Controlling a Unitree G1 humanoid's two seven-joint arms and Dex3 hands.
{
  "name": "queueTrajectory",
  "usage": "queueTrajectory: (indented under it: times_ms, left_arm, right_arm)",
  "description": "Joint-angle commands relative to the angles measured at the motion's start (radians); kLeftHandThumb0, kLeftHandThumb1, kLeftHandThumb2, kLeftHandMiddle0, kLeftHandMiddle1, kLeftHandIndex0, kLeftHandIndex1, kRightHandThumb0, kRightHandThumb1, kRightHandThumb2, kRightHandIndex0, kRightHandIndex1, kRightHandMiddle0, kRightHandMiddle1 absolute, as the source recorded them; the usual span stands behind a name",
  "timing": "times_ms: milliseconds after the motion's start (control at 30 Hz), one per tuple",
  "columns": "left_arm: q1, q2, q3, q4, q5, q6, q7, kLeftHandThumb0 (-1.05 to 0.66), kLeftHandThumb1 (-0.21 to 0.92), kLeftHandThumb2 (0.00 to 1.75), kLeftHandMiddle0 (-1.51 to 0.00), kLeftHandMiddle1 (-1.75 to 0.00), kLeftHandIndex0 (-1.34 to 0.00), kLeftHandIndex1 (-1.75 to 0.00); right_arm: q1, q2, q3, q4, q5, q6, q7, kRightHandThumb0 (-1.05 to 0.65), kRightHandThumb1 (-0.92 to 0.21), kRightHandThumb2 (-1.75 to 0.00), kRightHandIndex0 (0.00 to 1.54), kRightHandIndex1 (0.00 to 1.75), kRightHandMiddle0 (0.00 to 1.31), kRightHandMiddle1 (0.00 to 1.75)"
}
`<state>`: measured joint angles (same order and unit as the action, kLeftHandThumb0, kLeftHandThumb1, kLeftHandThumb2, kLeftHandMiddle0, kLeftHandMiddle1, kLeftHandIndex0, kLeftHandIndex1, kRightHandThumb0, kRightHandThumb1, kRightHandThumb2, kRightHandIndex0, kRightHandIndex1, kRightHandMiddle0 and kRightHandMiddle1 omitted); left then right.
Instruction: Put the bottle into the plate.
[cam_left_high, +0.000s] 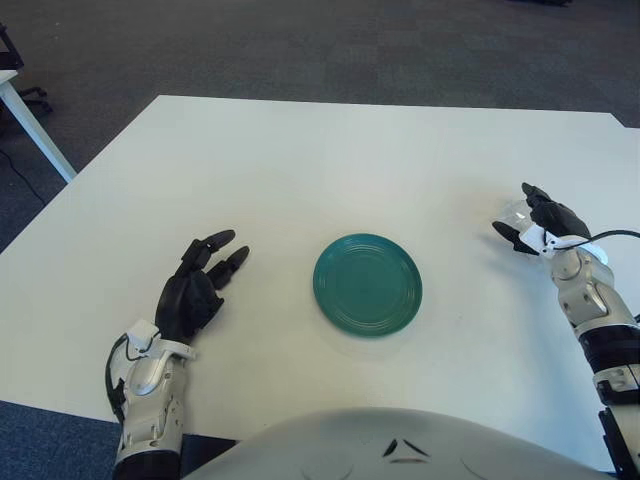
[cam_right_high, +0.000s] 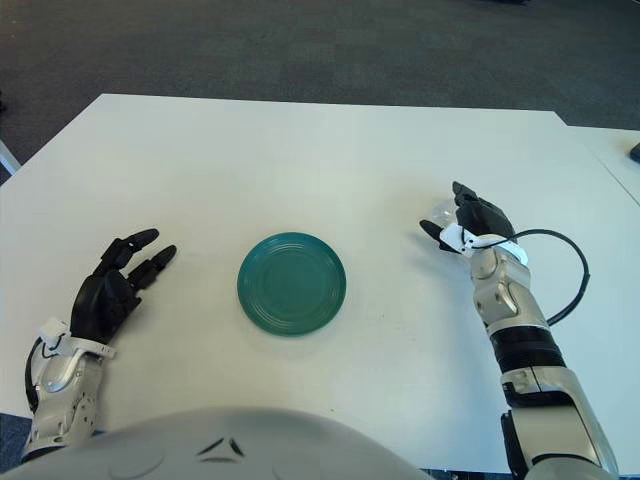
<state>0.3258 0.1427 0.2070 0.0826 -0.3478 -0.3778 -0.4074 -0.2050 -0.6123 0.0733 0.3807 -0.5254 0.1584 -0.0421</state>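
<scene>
Reaching for the bottle, right of the plate

Our right hand is still open around the clear bottle for lifting toward the green plate; left hand idles, fingers loosely spread.

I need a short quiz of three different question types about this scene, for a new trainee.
1. True or false: the round teal plate already holds the small clear plastic bottle.
2. Which hand reaches for the bottle? A) left hand B) right hand
3. Fill in: the plate lies on the white ____.

Key: 1 false, the plate is bare and the bottle is at the right hand, to the right of the plate. 2 B; the left hand shows left of the plate, fingers relaxed. 3 table.
</scene>
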Motion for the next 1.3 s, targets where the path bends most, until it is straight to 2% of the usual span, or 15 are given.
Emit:
queueTrajectory:
  times_ms: [0, 200, 400, 1267]
  left_arm:
    - [0.007, 0.018, 0.015, -0.014, -0.015, 0.012, -0.015, -0.64, 0.92, 0.96, -0.67, 0.0, -0.26, -0.8]
    - [0.013, 0.029, 0.03, -0.022, -0.03, 0.021, -0.029, -0.64, 0.92, 0.96, -0.67, 0.0, -0.26, -0.8]
    - [0.015, 0.042, 0.048, -0.025, -0.048, 0.032, -0.044, -0.64, 0.92, 0.96, -0.67, 0.0, -0.26, -0.8]
    - [0.009, 0.068, 0.094, -0.025, -0.083, 0.063, -0.085, -0.64, 0.92, 0.96, -0.67, 0.0, -0.26, -0.8]
  right_arm:
    - [0.025, 0.031, 0.023, 0.047, 0.003, 0.002, 0.001, -1.05, -0.92, -0.69, 0.15, 0.01, 0.03, 0.15]
    - [0.031, 0.044, 0.034, 0.053, 0.004, -0.005, -0.017, -1.05, -0.92, -0.71, 0.17, 0.02, 0.04, 0.17]
    - [0.034, 0.062, 0.043, 0.049, 0.009, -0.002, -0.025, -1.05, -0.92, -0.72, 0.18, 0.0, 0.0, 0.27]
    - [0.04, 0.123, 0.043, 0.056, 0.024, -0.022, -0.048, -1.05, -0.92, -0.69, 0.25, 0.01, 0.0, 0.33]
